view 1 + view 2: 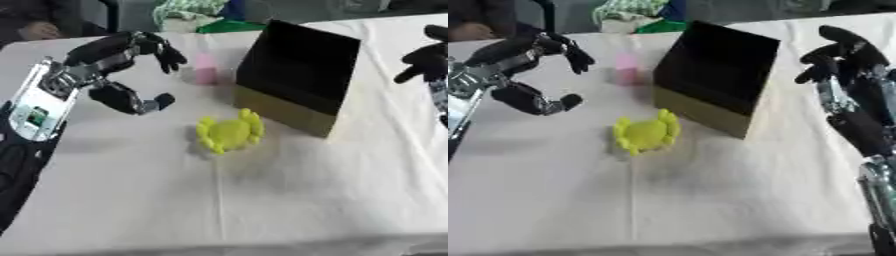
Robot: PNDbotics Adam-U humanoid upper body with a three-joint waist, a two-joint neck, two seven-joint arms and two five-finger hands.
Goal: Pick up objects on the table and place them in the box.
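- The yellow toy [229, 131], a lobed crab-like shape, lies on the white table [262, 200] just beside the box's near lower corner, apart from both hands; we judge it the next thing to pick, since it sits nearest us and in the open.
- The box [297, 75] is dark inside with a tan lower wall and stands upright, its opening facing up.
- A pink object [206, 68] stands upright just beside the box's left side, farther back; we cannot tell whether it touches the box.
- Our left hand [131, 65] hovers above the table left of the pink object, fingers and thumb spread wide and holding nothing, a pose we read as readied for a grasp.
- Our right hand [846, 52] is raised right of the box, fingers loosely bent, nothing in it; we judge it idle.
- Counting: one yellow toy, one pink object, one box, two hands. We see nothing inside the box, though its dark interior hides detail.
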